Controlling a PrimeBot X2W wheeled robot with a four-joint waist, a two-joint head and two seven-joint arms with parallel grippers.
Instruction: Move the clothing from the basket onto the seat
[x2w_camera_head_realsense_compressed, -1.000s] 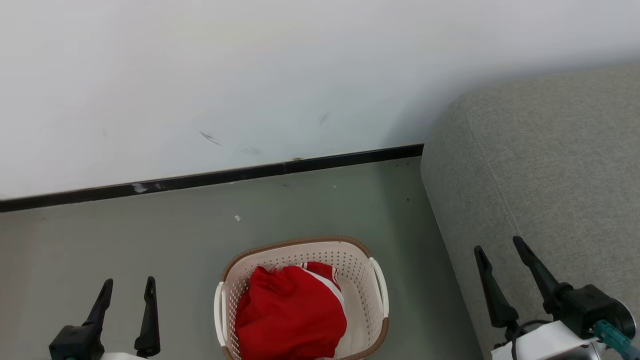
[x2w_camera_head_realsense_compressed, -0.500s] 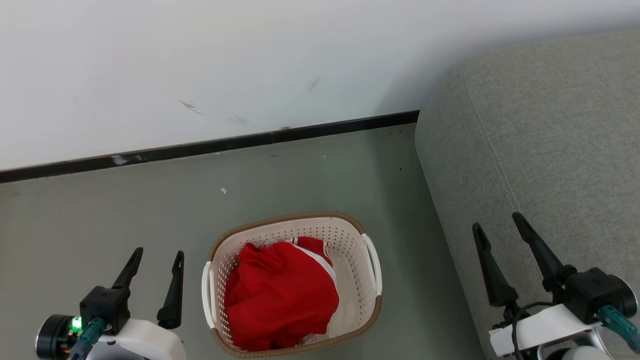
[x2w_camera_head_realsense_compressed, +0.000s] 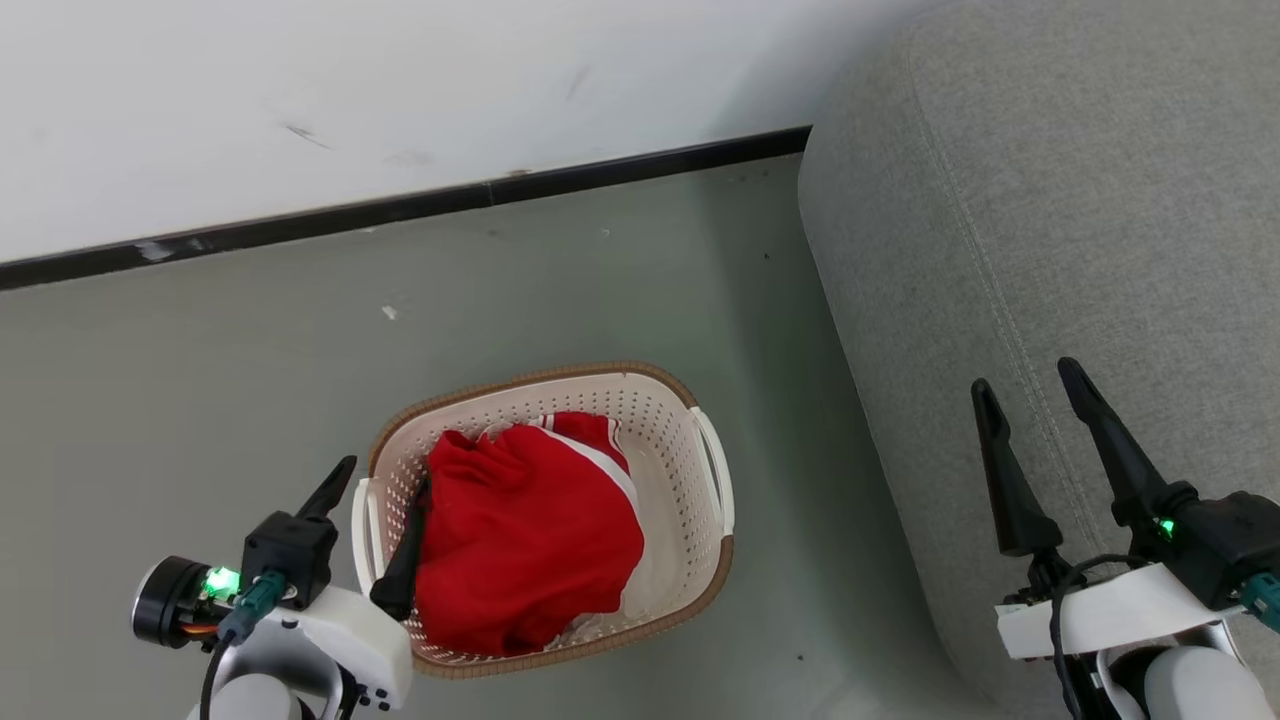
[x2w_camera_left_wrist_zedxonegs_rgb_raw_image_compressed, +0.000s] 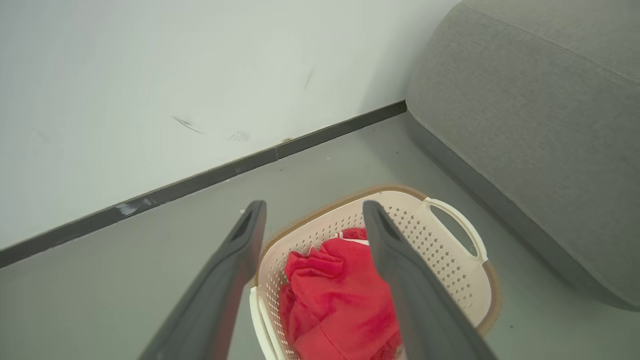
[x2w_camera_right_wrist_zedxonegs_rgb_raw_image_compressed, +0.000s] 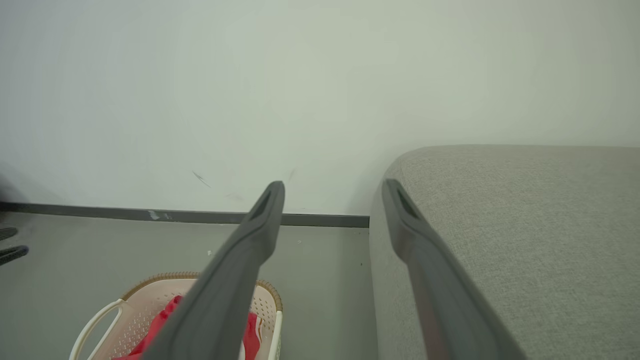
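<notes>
Clothing heaped, basket floor mostly hidden

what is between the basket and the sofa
A strip of bare grey floor lies between the basket and the sofa; the head view shows them standing apart.

The seat runs off the head view's right edge.

Inscriptions, labels, brand marks, numerals, signs: none legible in any view.
Basket, at the left gripper and partly between its fingers: plain perforated wall, no readable print.
Seat, under and ahead of the right gripper: plain fabric, no readable tag.
</notes>
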